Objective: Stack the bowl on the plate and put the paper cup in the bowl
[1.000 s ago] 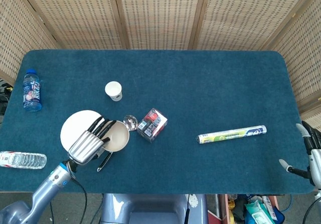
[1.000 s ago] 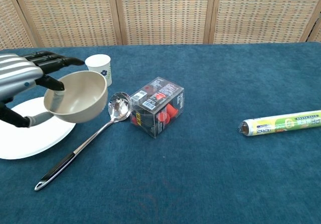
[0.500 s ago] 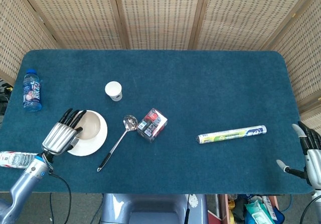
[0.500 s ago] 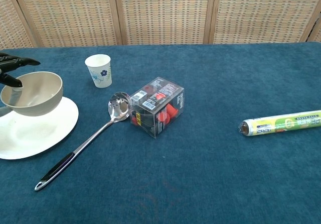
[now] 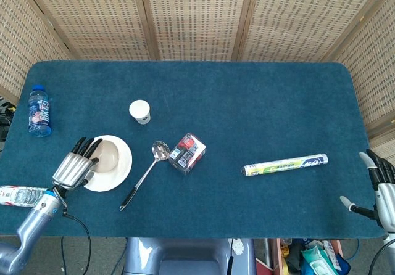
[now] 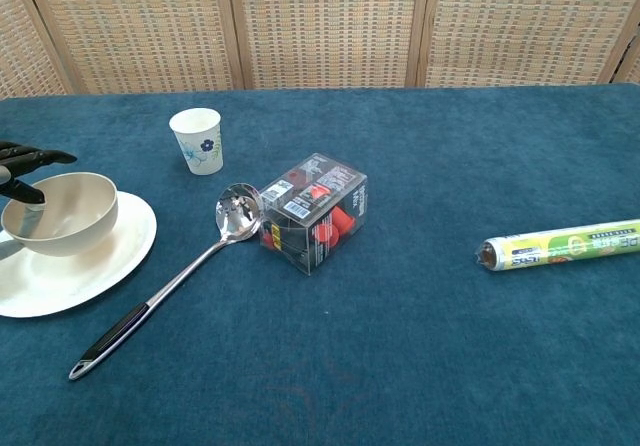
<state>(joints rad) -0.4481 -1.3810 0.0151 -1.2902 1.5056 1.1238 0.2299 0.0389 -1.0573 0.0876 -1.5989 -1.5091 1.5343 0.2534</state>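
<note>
No legible text; print on box (image 6: 314,210), roll (image 6: 560,245) perhaps too small.

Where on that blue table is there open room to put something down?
Widest: between the box and the far edge, and around the wrap roll. Crowded at left: plate, bowl, ladle, paper cup.

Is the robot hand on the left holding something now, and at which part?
The left robot hand holds the bowl by its left rim, over the plate. The right robot hand holds nothing.
</note>
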